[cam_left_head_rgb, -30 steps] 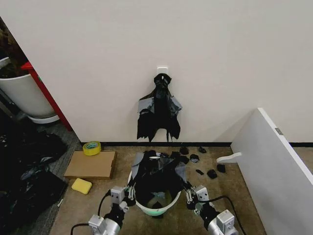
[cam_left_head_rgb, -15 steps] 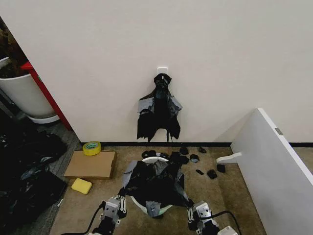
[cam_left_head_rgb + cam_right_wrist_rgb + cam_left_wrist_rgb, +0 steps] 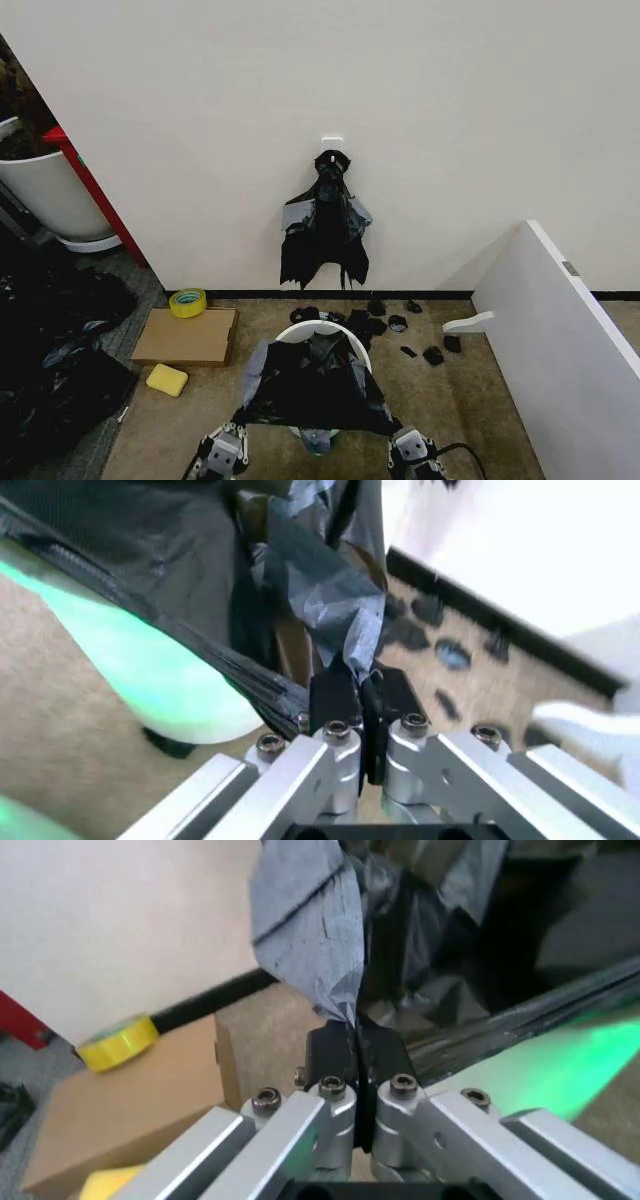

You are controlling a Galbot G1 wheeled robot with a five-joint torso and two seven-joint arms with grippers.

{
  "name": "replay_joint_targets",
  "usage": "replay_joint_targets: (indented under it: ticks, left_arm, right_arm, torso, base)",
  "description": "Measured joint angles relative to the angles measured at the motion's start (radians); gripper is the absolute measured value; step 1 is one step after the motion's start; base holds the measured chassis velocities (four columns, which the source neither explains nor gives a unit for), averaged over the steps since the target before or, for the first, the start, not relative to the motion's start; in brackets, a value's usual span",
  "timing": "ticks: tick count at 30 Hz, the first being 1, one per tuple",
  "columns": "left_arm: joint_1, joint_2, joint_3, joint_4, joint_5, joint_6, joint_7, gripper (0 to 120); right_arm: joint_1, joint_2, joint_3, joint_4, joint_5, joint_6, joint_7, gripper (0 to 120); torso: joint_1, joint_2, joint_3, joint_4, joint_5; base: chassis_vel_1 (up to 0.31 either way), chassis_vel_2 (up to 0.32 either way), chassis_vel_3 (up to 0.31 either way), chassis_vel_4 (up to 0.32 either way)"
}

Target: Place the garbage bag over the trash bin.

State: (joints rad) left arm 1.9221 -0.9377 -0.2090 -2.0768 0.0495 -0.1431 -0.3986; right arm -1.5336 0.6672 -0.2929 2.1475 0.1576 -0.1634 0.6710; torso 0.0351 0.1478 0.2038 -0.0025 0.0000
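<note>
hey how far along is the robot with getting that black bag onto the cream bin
Done: both grippers are clamped on the garbage bag, the left gripper and right gripper each pinching an edge. In hand: the bag is stretched across the trash bin. Left: the bin's far rim is bare, so the bag isn't wrapped around it.
</note>
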Motion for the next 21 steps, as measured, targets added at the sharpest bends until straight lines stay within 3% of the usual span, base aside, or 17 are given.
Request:
replay_joint_targets:
  ticks: [10, 21]
  left_arm:
    - [-0.014, -0.012, 0.02, 0.055, 0.017, 0.017, 0.0, 0]
    - [-0.096, -0.066, 0.072, 0.146, -0.041, 0.013, 0.001, 0]
  right_arm:
    - [0.044, 0.035, -0.003, -0.128, -0.147, 0.033, -0.031, 0]
    - [0.14, 0.123, 0.015, -0.431, -0.411, 0.274, -0.075, 0]
  torso:
    - [0.0, 0.0, 0.0, 0.0, 0.0001]
    - [0.0, 0.0, 0.0, 0.0001, 0.0003]
  base:
    - [0.0, 0.0, 0.0, 0.0]
    - [0.0, 0.0, 0.0, 0.0]
